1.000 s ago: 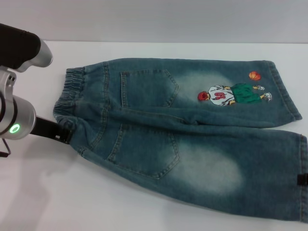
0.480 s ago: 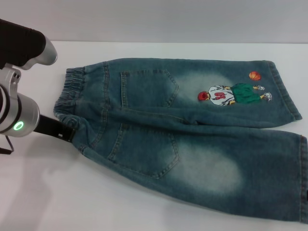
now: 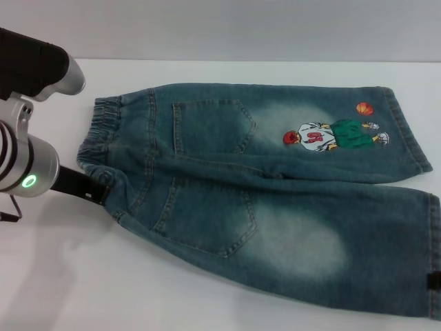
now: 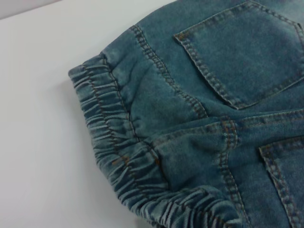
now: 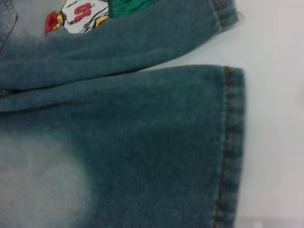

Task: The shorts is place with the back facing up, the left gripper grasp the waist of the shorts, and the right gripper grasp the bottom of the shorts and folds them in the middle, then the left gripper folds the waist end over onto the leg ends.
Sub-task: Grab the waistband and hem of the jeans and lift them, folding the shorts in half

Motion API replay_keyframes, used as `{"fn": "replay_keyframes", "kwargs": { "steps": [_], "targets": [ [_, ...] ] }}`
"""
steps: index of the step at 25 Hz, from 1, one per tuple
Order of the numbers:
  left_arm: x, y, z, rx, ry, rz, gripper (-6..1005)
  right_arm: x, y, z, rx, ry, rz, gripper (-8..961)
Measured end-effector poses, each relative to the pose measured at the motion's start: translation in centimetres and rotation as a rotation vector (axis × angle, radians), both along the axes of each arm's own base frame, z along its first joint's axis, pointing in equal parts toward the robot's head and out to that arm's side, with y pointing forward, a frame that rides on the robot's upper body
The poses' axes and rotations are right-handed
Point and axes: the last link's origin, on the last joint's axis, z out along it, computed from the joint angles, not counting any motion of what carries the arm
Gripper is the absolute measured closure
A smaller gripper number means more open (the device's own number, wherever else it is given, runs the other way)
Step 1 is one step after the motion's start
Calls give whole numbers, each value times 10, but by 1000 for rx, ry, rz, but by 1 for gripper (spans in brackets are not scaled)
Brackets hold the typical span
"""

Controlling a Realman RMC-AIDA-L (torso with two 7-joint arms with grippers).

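Left gripper (image 3: 96,189) at the waist of the shorts (image 3: 100,141), its grip impossible to tell

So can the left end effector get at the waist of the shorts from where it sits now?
Yes. The left end effector already sits at the near edge of the waist of the shorts, which is bunched up and raised at its near end, with nothing on it. Whether its fingers have closed on it is impossible to tell.

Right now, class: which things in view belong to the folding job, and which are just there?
Part of the job:
- shorts
- waist of the shorts
- leg ends
- left gripper, at the waistband
- right gripper, at the near leg hem

Just there:
- white table
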Motion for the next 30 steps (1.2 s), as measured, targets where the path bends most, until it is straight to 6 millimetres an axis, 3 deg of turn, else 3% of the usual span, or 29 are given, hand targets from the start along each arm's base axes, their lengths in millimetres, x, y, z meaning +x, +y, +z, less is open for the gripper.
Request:
{"fn": "replay_keyframes", "kwargs": {
  "steps": [14,22,30],
  "targets": [
    [2,1,-1,-5,-5,-5,938,-9,8,-17,-14,21,44,349],
    [2,0,-1,-5,-6,-4,937,-14,13,-16,10,41,64,350],
    [2,1,-2,-6,-6,-3,937,-4,8,-11,-2,-14,30,350]
  ]
}}
